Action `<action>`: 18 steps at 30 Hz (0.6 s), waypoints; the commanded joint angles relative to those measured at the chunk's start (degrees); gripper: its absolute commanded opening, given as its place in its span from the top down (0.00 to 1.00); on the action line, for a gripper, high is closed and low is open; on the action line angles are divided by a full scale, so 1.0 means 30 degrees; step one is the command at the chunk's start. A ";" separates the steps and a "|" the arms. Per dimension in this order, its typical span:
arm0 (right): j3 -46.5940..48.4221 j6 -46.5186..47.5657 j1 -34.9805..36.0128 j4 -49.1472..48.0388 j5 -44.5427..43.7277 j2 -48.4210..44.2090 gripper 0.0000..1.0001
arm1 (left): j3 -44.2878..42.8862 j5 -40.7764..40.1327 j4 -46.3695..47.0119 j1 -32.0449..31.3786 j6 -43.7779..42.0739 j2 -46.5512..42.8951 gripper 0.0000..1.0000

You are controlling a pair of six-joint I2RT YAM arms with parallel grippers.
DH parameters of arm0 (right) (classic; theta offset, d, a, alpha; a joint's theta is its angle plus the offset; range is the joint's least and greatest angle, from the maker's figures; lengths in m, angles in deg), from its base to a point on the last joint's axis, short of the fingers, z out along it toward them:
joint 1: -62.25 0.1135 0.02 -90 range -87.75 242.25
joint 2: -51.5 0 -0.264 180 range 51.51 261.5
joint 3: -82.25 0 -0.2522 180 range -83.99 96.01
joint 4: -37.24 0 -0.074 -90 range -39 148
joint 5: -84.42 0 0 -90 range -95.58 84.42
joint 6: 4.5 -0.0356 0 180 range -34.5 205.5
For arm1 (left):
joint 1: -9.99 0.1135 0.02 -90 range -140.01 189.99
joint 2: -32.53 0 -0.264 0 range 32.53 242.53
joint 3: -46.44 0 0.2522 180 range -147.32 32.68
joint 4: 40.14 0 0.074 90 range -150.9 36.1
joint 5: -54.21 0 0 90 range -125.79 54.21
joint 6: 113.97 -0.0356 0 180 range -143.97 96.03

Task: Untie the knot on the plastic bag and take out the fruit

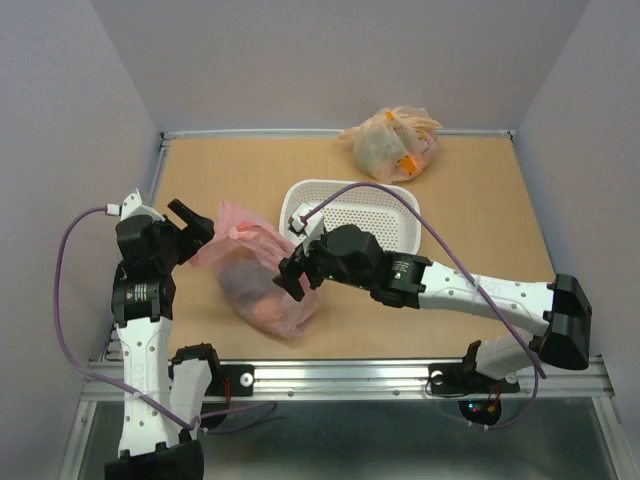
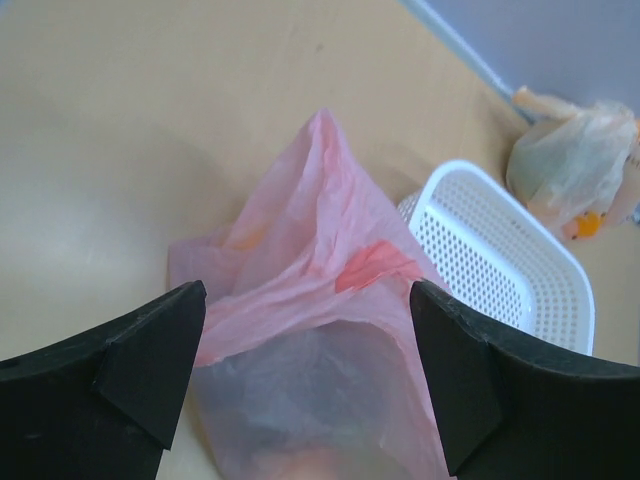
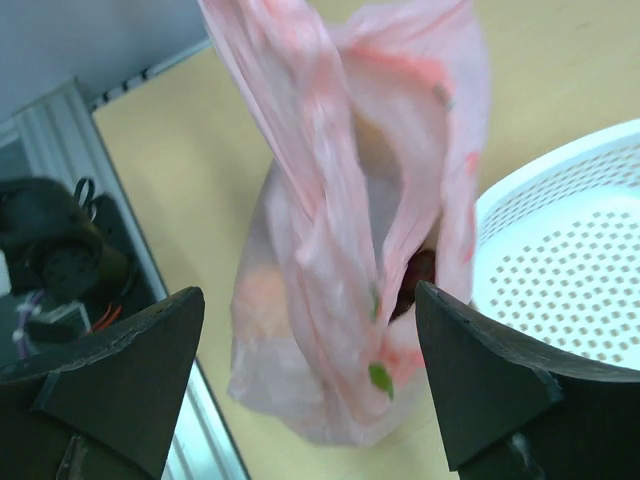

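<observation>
The pink plastic bag (image 1: 262, 272) lies on the table left of centre, its crumpled top pointing to the far left. Fruit shows through it as dark (image 1: 243, 280) and orange-pink (image 1: 270, 312) shapes. In the right wrist view a dark fruit (image 3: 415, 272) sits in a gap between the bag's (image 3: 330, 230) loose pink folds. A denser pink twist (image 2: 375, 265) shows in the left wrist view; I cannot tell whether it is the knot. My left gripper (image 1: 198, 226) (image 2: 305, 300) is open over the bag's top. My right gripper (image 1: 291, 276) (image 3: 310, 295) is open at its right side.
A white perforated basket (image 1: 395, 200) stands just right of the bag, behind my right wrist; it also shows in the left wrist view (image 2: 560, 290) and the right wrist view (image 3: 590, 190). A tied orange-beige bag (image 1: 392, 142) of fruit lies at the back wall.
</observation>
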 commanded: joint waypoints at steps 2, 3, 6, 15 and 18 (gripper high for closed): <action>0.2425 0.1526 0.0042 0.0661 -0.4138 0.1079 0.11 | 0.1719 0.2463 -0.0232 -0.1322 0.1852 -0.0092 0.06; 0.2484 0.1498 -0.0103 0.0691 -0.4578 0.1258 0.14 | 0.1925 0.2263 -0.0026 -0.2283 0.2638 -0.0063 0.06; 0.2368 0.0943 -0.0367 0.0720 -0.4554 0.1902 0.32 | 0.2833 0.1472 0.1173 -0.4566 0.4194 0.0083 0.06; 0.1313 -0.0551 -0.0398 0.0720 -0.2590 0.1028 0.99 | 0.2543 -0.4151 0.2643 -1.1606 0.8298 0.2136 0.06; 0.1108 -0.0757 -0.0398 0.0691 -0.2561 -0.0026 0.99 | 0.1872 -0.7245 0.1797 -1.1609 0.8301 0.1347 0.06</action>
